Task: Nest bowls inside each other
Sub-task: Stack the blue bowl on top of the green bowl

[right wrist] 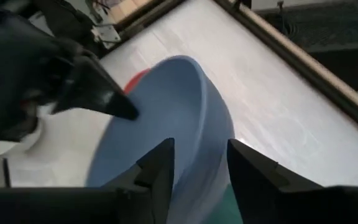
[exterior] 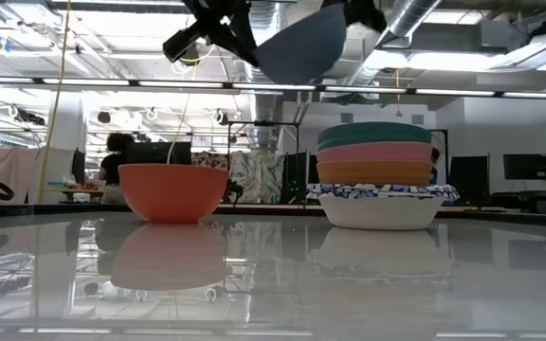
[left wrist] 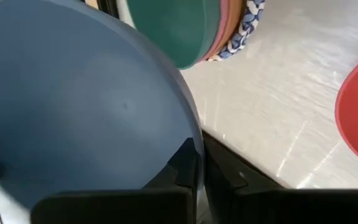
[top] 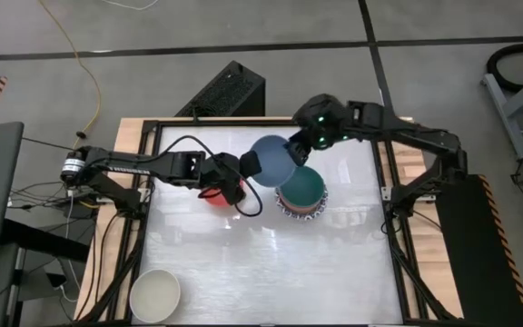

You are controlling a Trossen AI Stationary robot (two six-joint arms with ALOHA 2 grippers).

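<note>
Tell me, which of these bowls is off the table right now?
The blue bowl: it hangs tilted in the air, its rim pinched by the left hand, while the others sit on the table or in the stack.

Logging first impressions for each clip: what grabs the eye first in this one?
The blue bowl held in mid-air between both arms: the left gripper is shut on its rim, while the right gripper straddles the opposite rim with jaws apart. Just beside it stands a stack of bowls topped by a dark green one; a cream bowl sits alone at the table's near left corner.
</note>
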